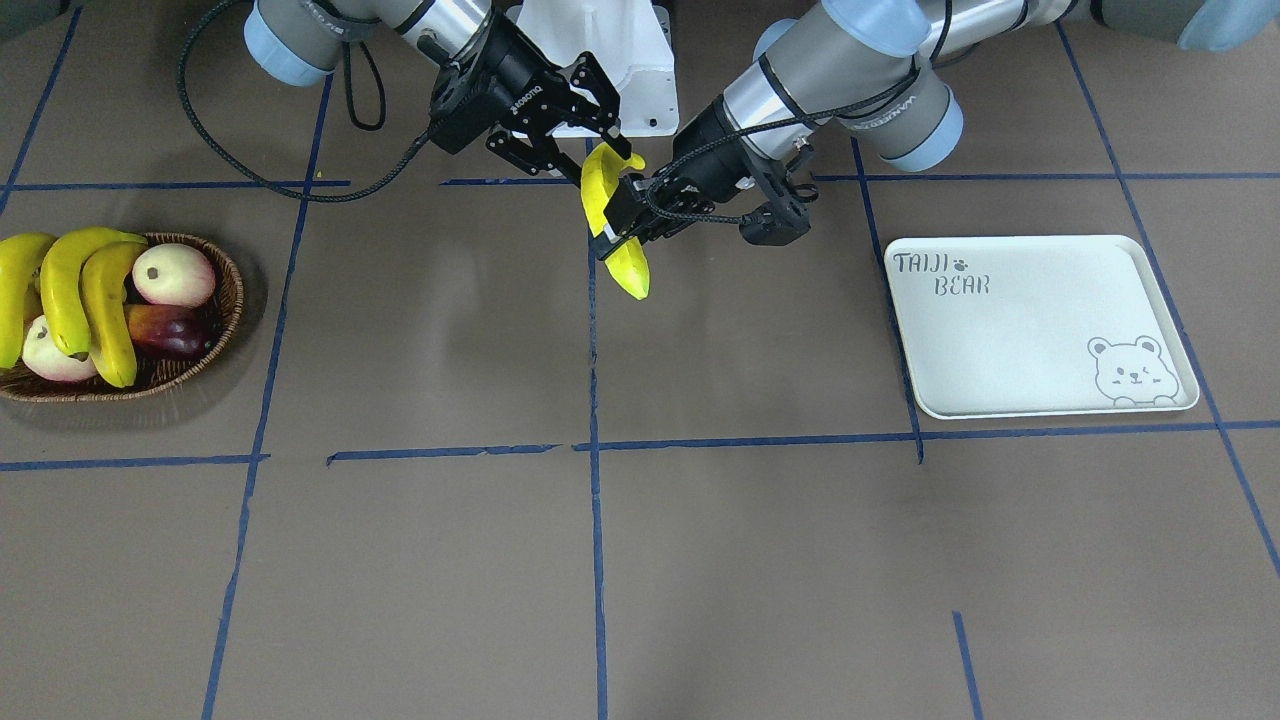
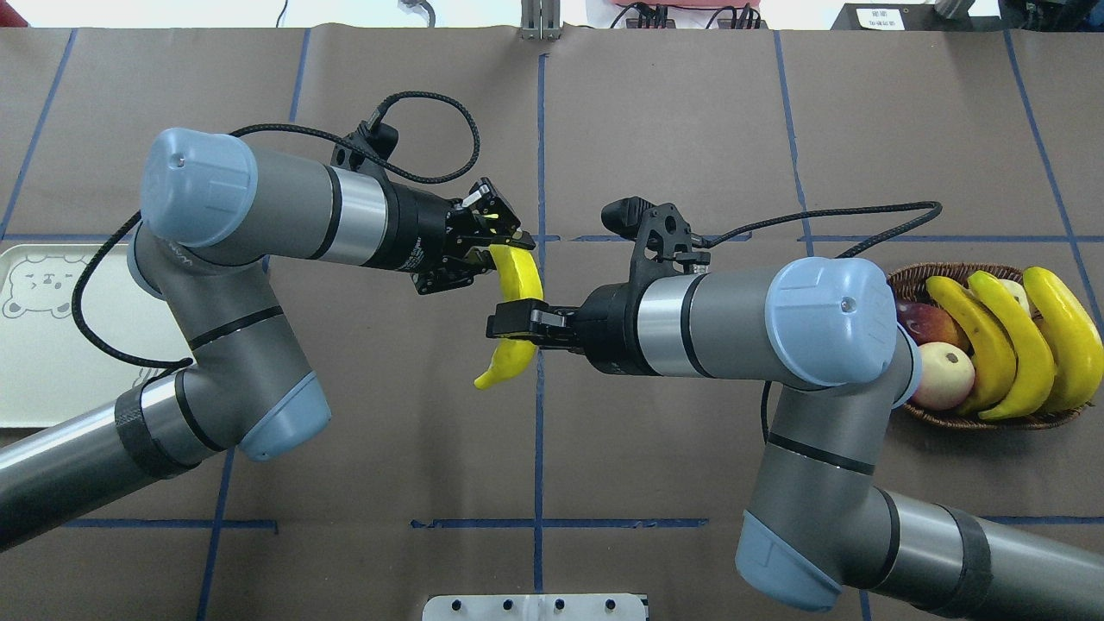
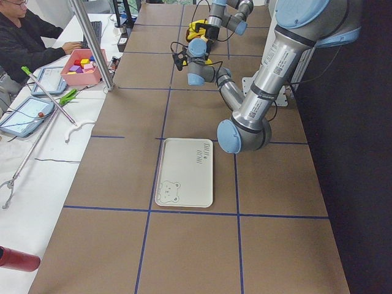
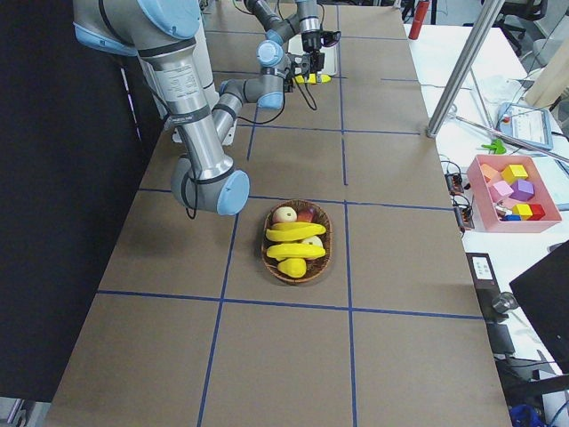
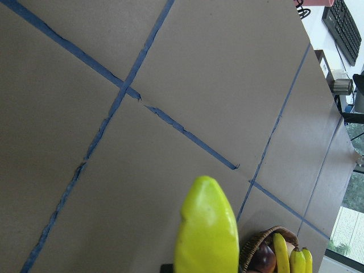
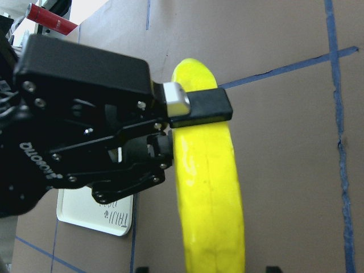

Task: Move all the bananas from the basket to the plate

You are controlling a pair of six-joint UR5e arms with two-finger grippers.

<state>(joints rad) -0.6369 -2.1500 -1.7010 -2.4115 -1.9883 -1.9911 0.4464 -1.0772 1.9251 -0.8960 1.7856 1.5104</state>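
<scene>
- While three bananas (image 1: 65, 290) are seen lying in the basket (image 1: 228, 310), a fourth banana (image 1: 630, 275) is held in the air over the middle of the counter (image 1: 760, 560). It is placed between the basket and the plate (image 1: 1040, 330), well apart from both.
- This banana is pinched by the left pincer (image 1: 620, 225). In the right wrist view, one black pad (image 6: 200, 108) of that pincer is seen laid across the yellow skin near the far end.
- The right pincer (image 2: 507, 325) is spread around the same banana. In its own wrist view, its two fingertips are seen at the bottom edge, one on each side of the fruit and apart from it.
- A free end of the held banana is seen jutting past the left pincer in the front-facing view, close to a blue tape line (image 1: 596, 520) run down the counter.
- The basket is set towards the robot's right end of the counter, and the plate towards its left end.
- In the basket, the three bananas are laid side by side over pale round fruits (image 1: 175, 273) and a dark red fruit (image 1: 170, 332).
- The plate is laid flat, with its lettering and bear drawing turned upward.
</scene>
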